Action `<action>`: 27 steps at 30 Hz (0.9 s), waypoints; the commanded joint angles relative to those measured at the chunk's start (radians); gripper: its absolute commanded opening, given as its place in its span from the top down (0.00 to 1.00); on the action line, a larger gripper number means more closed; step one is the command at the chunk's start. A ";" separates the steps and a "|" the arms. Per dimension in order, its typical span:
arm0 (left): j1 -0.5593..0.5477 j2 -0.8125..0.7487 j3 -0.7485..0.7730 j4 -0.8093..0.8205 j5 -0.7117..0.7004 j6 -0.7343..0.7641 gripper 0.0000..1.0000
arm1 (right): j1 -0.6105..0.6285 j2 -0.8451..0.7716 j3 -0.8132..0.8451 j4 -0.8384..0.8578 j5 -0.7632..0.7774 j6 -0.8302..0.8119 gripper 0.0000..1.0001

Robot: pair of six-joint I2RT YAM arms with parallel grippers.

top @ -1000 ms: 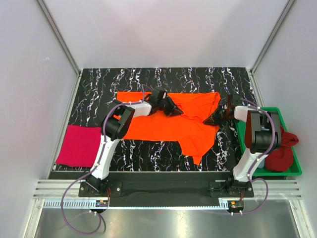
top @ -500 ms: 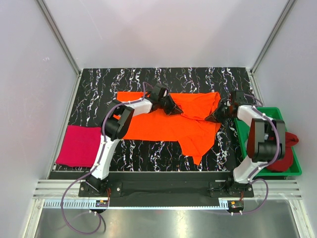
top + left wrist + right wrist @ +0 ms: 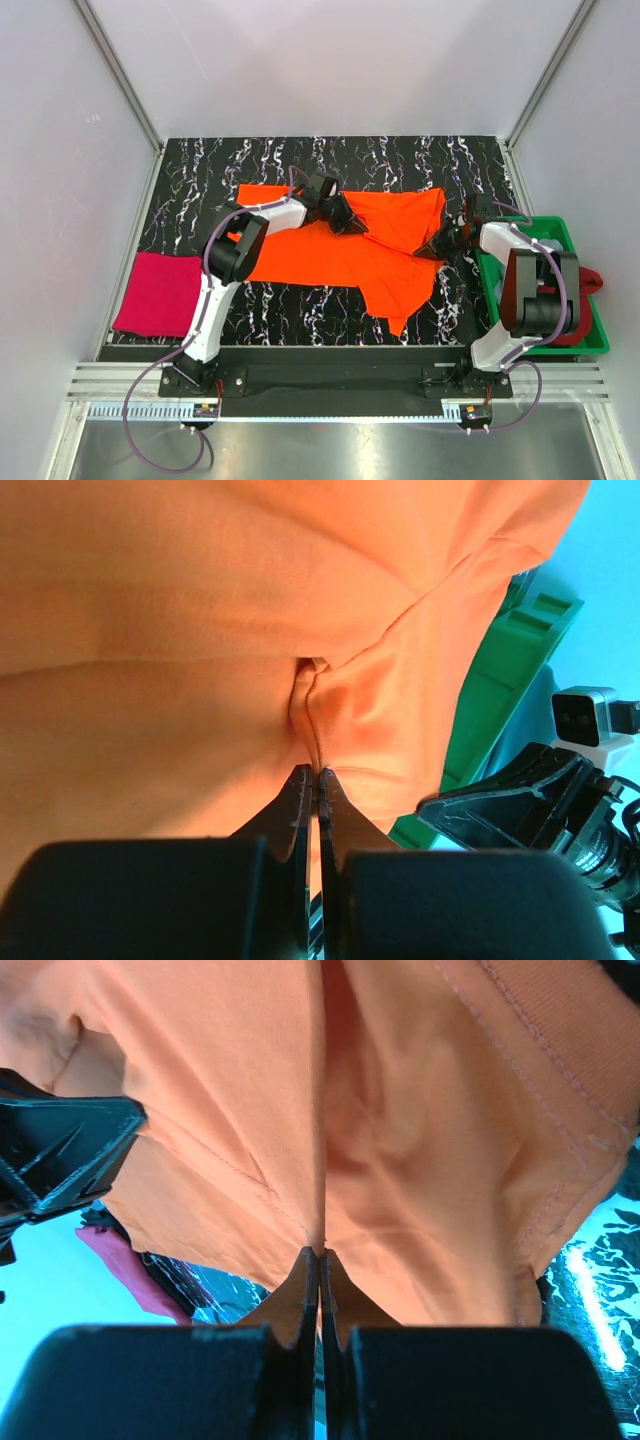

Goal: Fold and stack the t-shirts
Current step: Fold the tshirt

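Observation:
The bright orange t-shirt point(image 3: 330, 255) lies spread across the middle of the black marbled table. My left gripper point(image 3: 356, 228) is shut on a pinched fold of it near its upper middle; in the left wrist view the jaws point(image 3: 315, 772) meet on a ridge of orange cloth point(image 3: 200, 610). At the shirt's right side, my right gripper point(image 3: 430, 248) is shut on the cloth, with a thin orange fold point(image 3: 420, 1140) squeezed between the tips point(image 3: 320, 1253). A magenta-pink t-shirt point(image 3: 158, 293) lies folded at the left front. The dark red t-shirt point(image 3: 572, 305) is bunched in the tray.
A green plastic tray point(image 3: 592, 346) stands at the right edge of the table, beside the right arm. White walls enclose the table on three sides. The magenta-pink shirt point(image 3: 118, 1258) shows past the orange cloth in the right wrist view.
Both grippers have closed on the orange shirt. The right gripper has shifted slightly toward the near edge, and the cloth around it has bunched a little.

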 commanded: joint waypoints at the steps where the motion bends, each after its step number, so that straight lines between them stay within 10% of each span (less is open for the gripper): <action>1: 0.014 -0.057 0.021 -0.045 0.011 0.048 1.00 | 0.003 -0.007 -0.016 -0.011 0.014 -0.019 1.00; 10: 0.027 -0.060 0.016 -0.099 0.043 0.099 0.82 | 0.003 0.070 0.021 -0.057 0.023 -0.037 0.98; 20: 0.137 -0.203 0.050 -0.331 0.043 0.407 0.65 | 0.004 0.056 0.249 -0.149 0.197 -0.132 0.52; 27: 0.359 -0.203 0.120 -0.380 -0.013 0.530 0.65 | 0.004 0.254 0.585 -0.163 0.280 -0.102 0.58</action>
